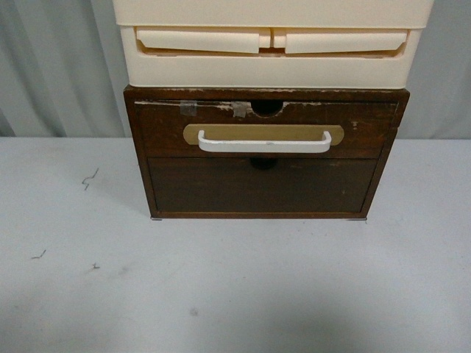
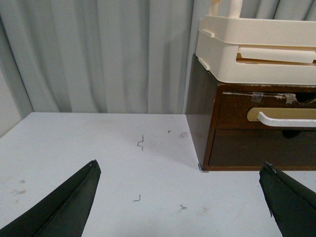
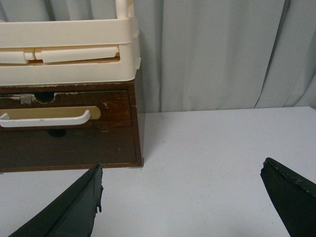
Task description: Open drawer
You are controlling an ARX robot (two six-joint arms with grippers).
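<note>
The drawer [image 1: 372,125] is a wide, shallow, worn dark-brown wooden front at the top of a small wooden cabinet, shut flush. It has a white bar handle [image 1: 263,143] on a tan oval plate, and a half-round notch and tape on its top edge. It also shows in the left wrist view [image 2: 234,106] and the right wrist view [image 3: 116,106]. My left gripper [image 2: 180,170] is open and empty over the table, in front of the cabinet's left corner. My right gripper [image 3: 181,173] is open and empty, in front of its right corner. Neither gripper shows in the front view.
Below the drawer is a plain dark handleless panel [image 1: 261,185]. Cream plastic drawers [image 1: 268,44] stand on top of the cabinet. The white table [image 1: 235,287] has small dark scuffs [image 1: 88,179]. Grey curtains [image 2: 98,54] hang behind.
</note>
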